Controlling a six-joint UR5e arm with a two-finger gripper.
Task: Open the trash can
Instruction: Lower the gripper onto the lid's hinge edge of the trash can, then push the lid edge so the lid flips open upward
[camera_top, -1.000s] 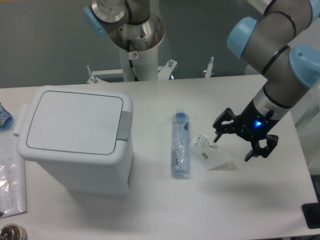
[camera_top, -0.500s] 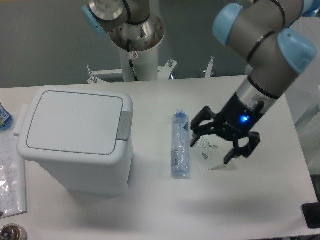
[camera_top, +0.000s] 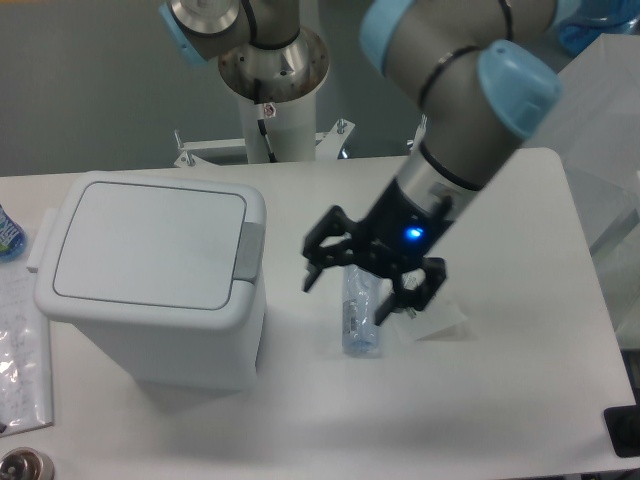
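Nowhere was any writing legible, while the gripper (camera_top: 362, 291), fingers spread wide, hung above the clear bottle (camera_top: 361, 318) right of the lid-shut trash can (camera_top: 155, 280).

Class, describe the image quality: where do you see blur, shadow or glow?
Fixed camera: the blue-jointed grey robot arm looks softly motion-blurred; the black claw shows a blue glow; the boxy white plastic trash can is sharp, casting soft shadow on the white table.
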